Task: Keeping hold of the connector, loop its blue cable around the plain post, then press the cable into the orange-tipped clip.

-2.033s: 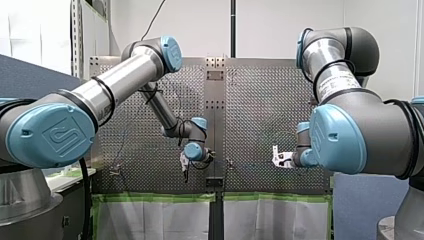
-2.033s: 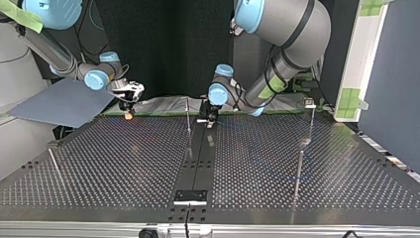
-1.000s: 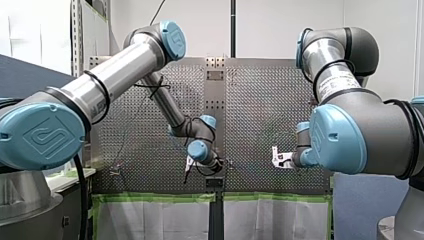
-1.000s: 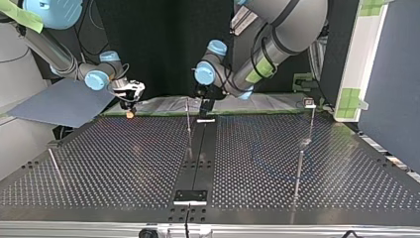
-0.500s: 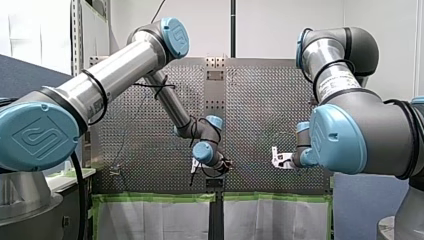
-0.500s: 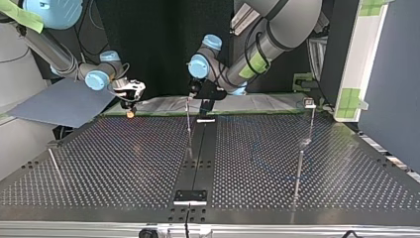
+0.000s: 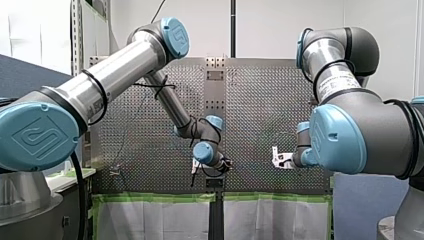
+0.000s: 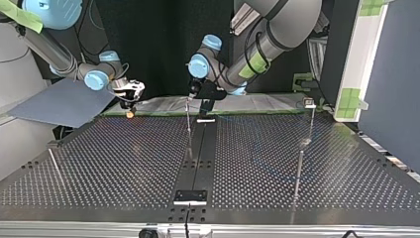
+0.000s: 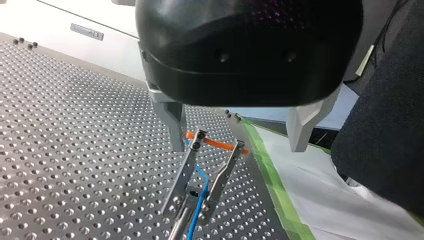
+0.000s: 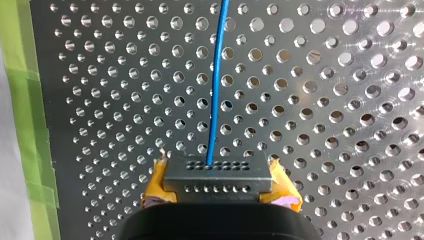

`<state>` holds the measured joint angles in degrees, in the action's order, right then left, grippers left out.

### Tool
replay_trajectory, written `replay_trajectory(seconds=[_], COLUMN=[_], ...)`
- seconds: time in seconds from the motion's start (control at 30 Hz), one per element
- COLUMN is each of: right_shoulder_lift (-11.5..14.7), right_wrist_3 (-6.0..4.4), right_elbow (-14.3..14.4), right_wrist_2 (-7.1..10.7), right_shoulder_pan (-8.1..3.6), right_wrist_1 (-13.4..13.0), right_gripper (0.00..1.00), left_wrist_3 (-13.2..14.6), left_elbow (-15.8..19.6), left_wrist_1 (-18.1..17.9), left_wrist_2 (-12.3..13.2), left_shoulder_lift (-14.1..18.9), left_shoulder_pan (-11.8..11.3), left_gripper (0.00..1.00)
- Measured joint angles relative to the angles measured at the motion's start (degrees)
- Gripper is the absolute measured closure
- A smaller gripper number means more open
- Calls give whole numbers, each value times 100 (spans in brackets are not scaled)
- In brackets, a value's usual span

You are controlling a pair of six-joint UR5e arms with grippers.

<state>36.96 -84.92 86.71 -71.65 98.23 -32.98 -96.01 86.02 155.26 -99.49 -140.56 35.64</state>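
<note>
In the right wrist view the grey connector (image 10: pixel 217 177) sits between yellow pads, with my right gripper (image 10: pixel 218 192) shut on it. Its blue cable (image 10: pixel 215 85) runs away over the perforated plate. My left gripper (image 9: pixel 240 137) is open just above the orange-tipped clip (image 9: pixel 189 165), one metal finger (image 9: pixel 175 122) close beside a prong. Lower down, between the clip's two prongs, lies the blue cable (image 9: pixel 201 176). In the top view my left gripper (image 8: pixel 204 101) hangs over the clip (image 8: pixel 188 116) at the far middle. My right gripper (image 8: pixel 130 106) is at the far left.
Thin metal posts stand at the top view's right (image 8: pixel 311 119), right front (image 8: pixel 299 171) and left front (image 8: pixel 52 161). A black strip (image 8: pixel 195 163) runs down the table's middle. Green tape (image 9: pixel 280 185) and white cloth border the edge beside the clip.
My left arm swung its gripper toward the top view's left, over the clip, then stopped about half a second ago. My right arm has kept still with the connector.
</note>
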Motion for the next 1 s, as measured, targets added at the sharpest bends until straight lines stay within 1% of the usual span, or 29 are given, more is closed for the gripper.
replay_trajectory(seconds=[0.3,0.4,0.5,0.6,0.8,0.9,1.0], right_shoulder_lift=[0,0,-1,-1,0,0,1], right_wrist_3=[0,0,0,0,0,3,9], right_elbow=[1,1,1,1,1,0,0], right_wrist_2=[3,3,5,4,1,1,4], right_shoulder_pan=[6,5,1,-5,-8,-8,-9], right_wrist_1=[8,9,16,18,21,25,36], right_gripper=[100,100,100,100,100,100,100], left_wrist_3=[-53,-35,25,40,44,-25,-154], left_elbow=[0,30,137,283,586,749,917], left_wrist_1=[-17,-6,-60,-182,-479,-643,-811], left_wrist_2=[4,2,-37,-125,-382,-519,-608], left_shoulder_lift=[0,8,90,226,525,689,856], left_shoulder_pan=[-1,12,20,30,113,160,192], left_gripper=[0,0,0,0,0,0,0])
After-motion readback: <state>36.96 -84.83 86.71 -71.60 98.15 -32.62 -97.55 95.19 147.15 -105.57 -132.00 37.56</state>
